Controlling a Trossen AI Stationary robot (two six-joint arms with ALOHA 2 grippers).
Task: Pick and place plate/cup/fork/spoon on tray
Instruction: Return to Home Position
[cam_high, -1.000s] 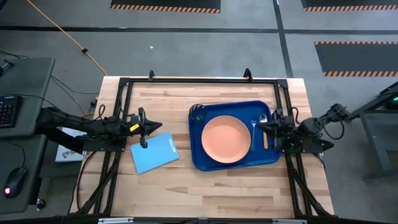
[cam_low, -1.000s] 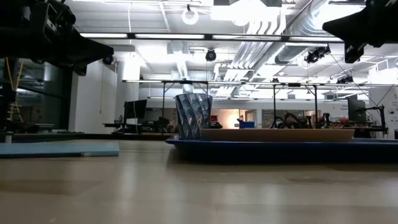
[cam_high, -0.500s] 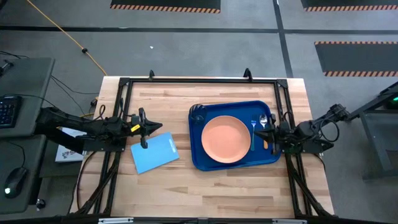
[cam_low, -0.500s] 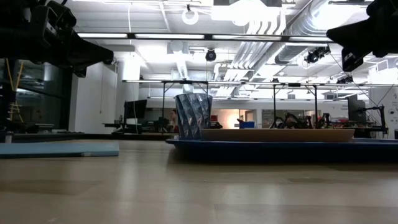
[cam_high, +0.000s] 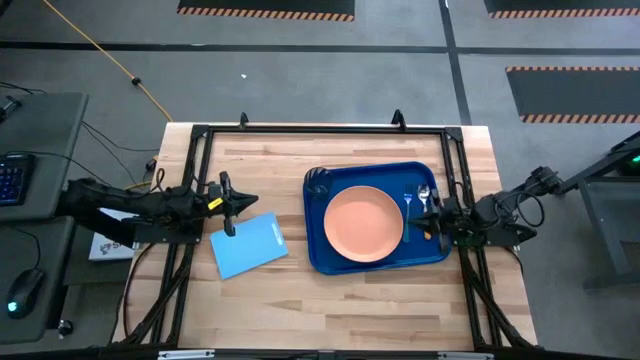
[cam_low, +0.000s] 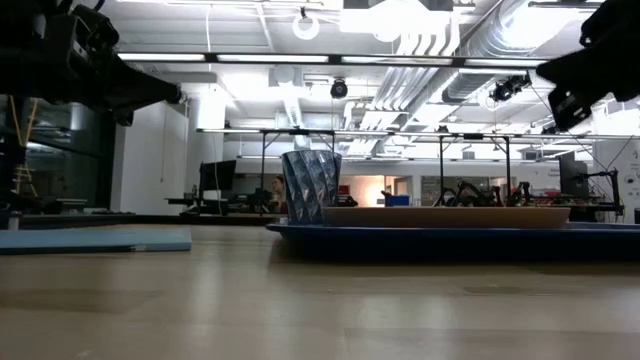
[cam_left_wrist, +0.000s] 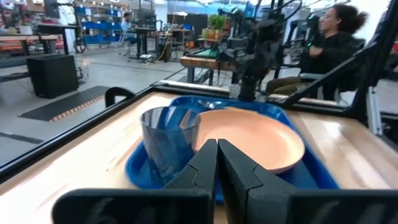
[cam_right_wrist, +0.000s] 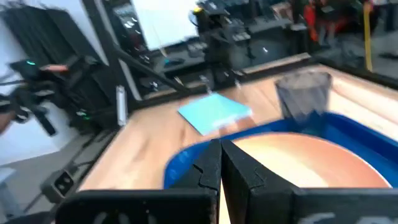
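- Pale butcher-block wood forms the table (cam_high: 330, 300), framed by black rails; in the high view the large dark blue rectangular plastic tray (cam_high: 378, 257) with rounded corners and a raised lip sits right of centre on it.
- The round, shallow peach-orange plastic plate (cam_high: 364, 224) lies in the middle of the tray, with the small dark grey cup (cam_high: 317, 180) in the tray's upper-left corner.
- Only the high view shows the cutlery: the thin blue-teal plastic fork (cam_high: 408, 213) lies just right of the plate, and the spoon with a shiny silver bowl and orange-yellow handle (cam_high: 425, 205) lies right of the fork, partly under the right arm.
- The right gripper (cam_high: 441, 217) hovers at the tray's right edge over the spoon's handle; the right wrist view shows its two dark fingers pressed together with nothing between them.
- The left gripper (cam_high: 229, 205) hangs at the middle left of the high view, beside the upper edge of the smaller light-blue flat sheet (cam_high: 248, 245); the left wrist view shows its fingers closed against each other, empty.
- The low view shows what the top view cannot: the cup (cam_low: 310, 186) has faceted, ribbed walls and stands upright, well taller than the plate's thin rim.
- The left wrist view shows the cup as smoky and translucent, and a seated person (cam_left_wrist: 329, 43) beyond the table at upper right.
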